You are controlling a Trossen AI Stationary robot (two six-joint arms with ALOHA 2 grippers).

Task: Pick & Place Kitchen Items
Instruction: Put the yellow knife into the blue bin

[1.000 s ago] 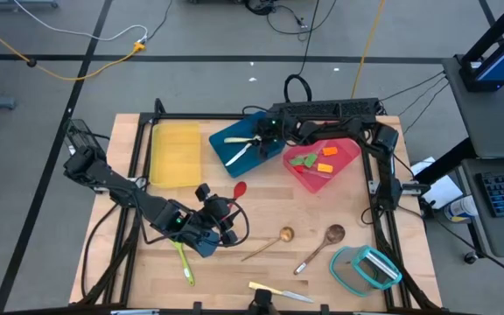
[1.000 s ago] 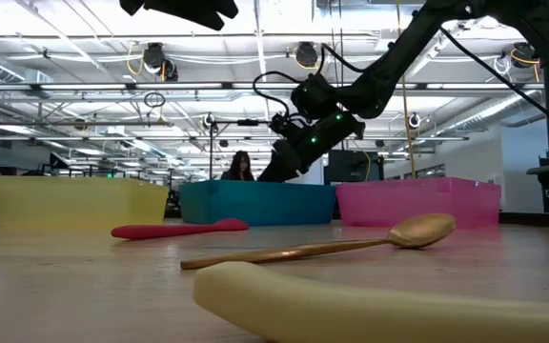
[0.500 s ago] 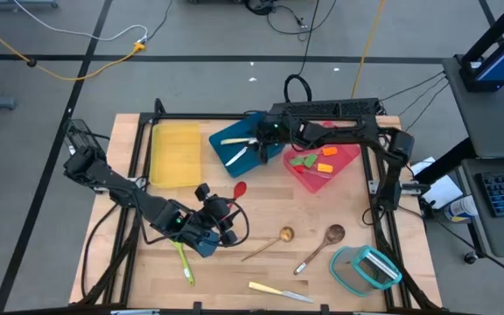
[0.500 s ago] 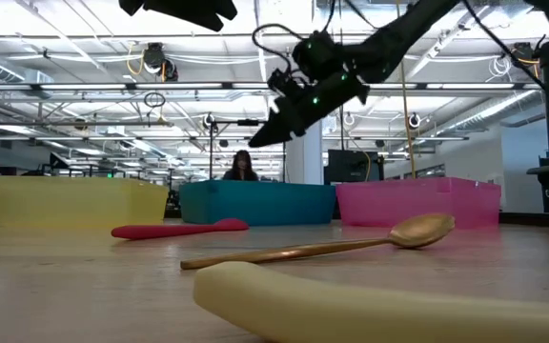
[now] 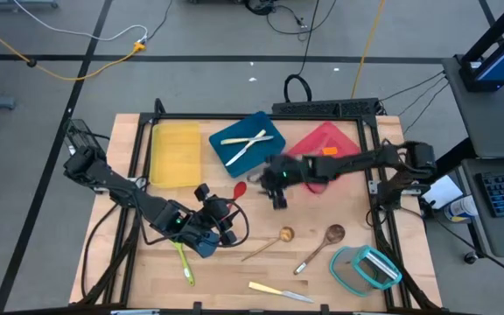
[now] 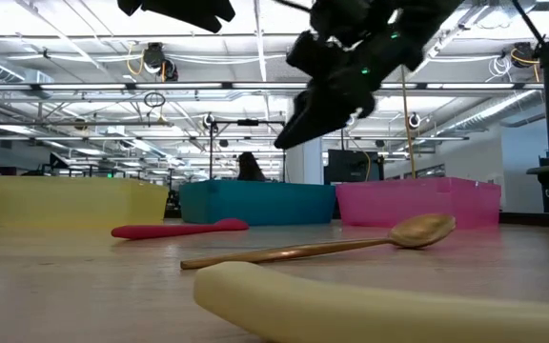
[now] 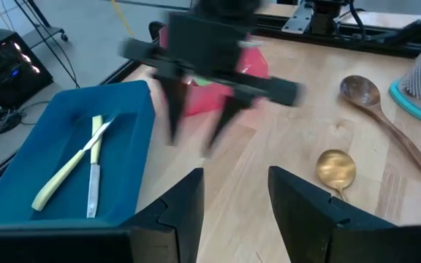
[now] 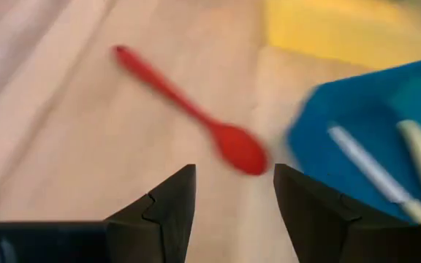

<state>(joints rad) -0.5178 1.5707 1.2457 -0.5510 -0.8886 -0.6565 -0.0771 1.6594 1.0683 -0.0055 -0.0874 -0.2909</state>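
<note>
While the slim red plastic spoon (image 8: 188, 109) lies flat on the pale wooden tabletop (image 5: 322, 271) just ahead of the right gripper (image 5: 277, 188), that gripper's jaws stand partly open with nothing between them. Past its fingertips and a little to one side sits the flat blue tray (image 5: 247, 140), with two cream-handled knives (image 5: 243, 144) crossed inside it; the flat yellow tray (image 5: 175, 154) is farther off on the same side, and the flat pink tray (image 5: 326, 140) lies behind the gripper under its arm.

The left gripper (image 5: 220, 226) hovers over the near-left part of the table, jaws also parted and empty. A green-handled spoon (image 5: 185, 262) lies just behind it, partly under the arm. Ahead of its jaws lie a gold-coloured metal spoon (image 7: 336, 169) and a brown wooden spoon (image 7: 386, 120); beyond those rests a clear container with a teal rim (image 5: 363, 267). Another cream-handled knife (image 5: 278, 291) lies at the table's near edge.

Around the table the floor is grey, crossed by cables. Level across the tabletop, the room shows white ceiling trusses, round lights, and a person (image 6: 252, 168) seated far behind the blue tray.
</note>
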